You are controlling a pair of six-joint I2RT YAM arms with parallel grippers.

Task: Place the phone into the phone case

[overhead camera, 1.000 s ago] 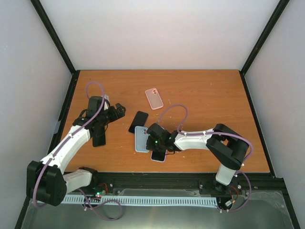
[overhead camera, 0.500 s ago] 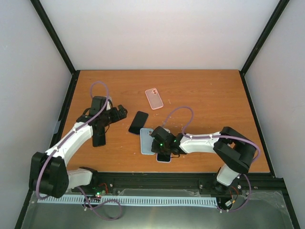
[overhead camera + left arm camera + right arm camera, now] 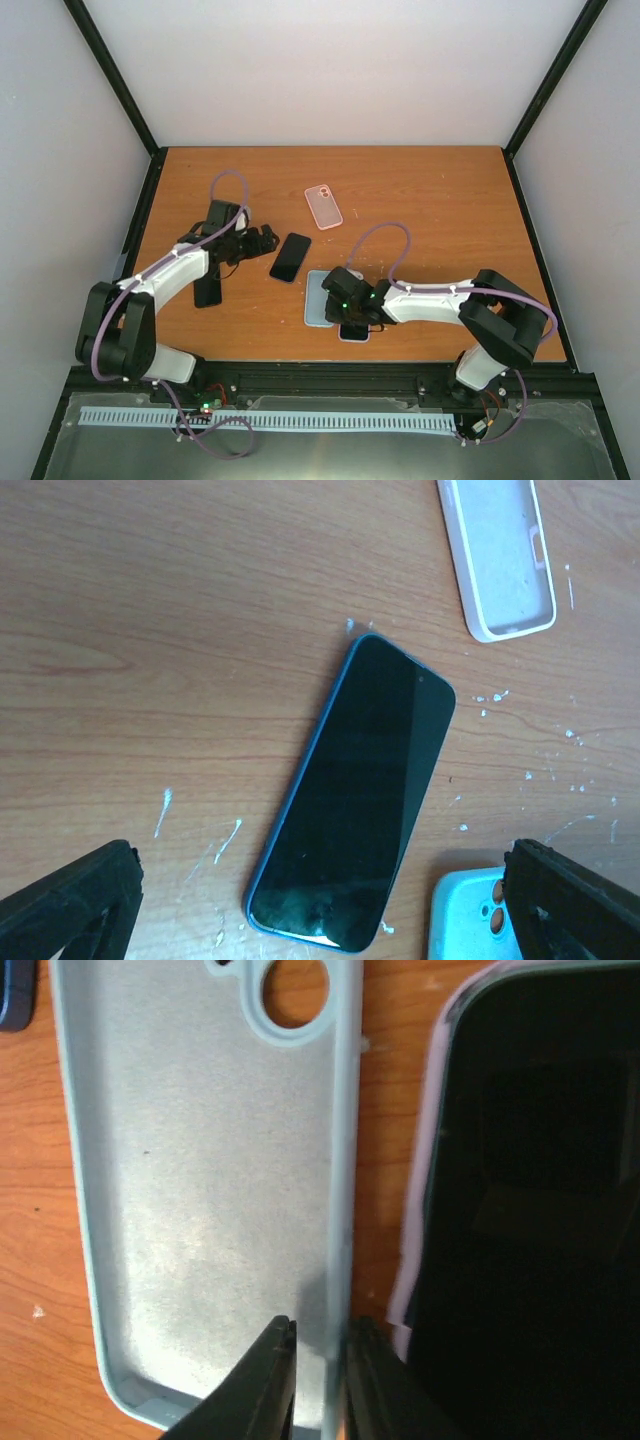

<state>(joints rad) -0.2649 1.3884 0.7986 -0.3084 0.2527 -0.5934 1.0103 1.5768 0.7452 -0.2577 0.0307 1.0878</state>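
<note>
- The phone (image 3: 355, 795) lies flat and screen up on the table (image 3: 440, 200), a little left of the middle. It is not in any case. No finger touches it.
- The left gripper (image 3: 262, 240) hovers at about 9 o'clock from the phone. Its jaws are spread wide and hold nothing. In the left wrist view the 2 fingers stand on either side of the phone's lower end, so I judge the arm is lining up to take the phone across its narrow width.
- The light blue case (image 3: 200, 1210) lies open side up at about 5 o'clock from the phone, just beside its lower corner. The phone has a blue edge, so I think this case is meant for it.
- The right gripper (image 3: 322, 1328) is at the near end of this case. Its jaws are almost together, 1 on each side of the case's right wall. I cannot tell if they really press the wall. The gripper has dragged the case to the right and is now opening to let it go.
- Another phone in a pale pink cover (image 3: 530, 1210) lies at about 4 o'clock from the blue case, very close, and it may get in the way.
- An empty pink case (image 3: 498, 560) lies at 1 o'clock from the phone, apart from it.
- The insertion itself is not yet begun.
</note>
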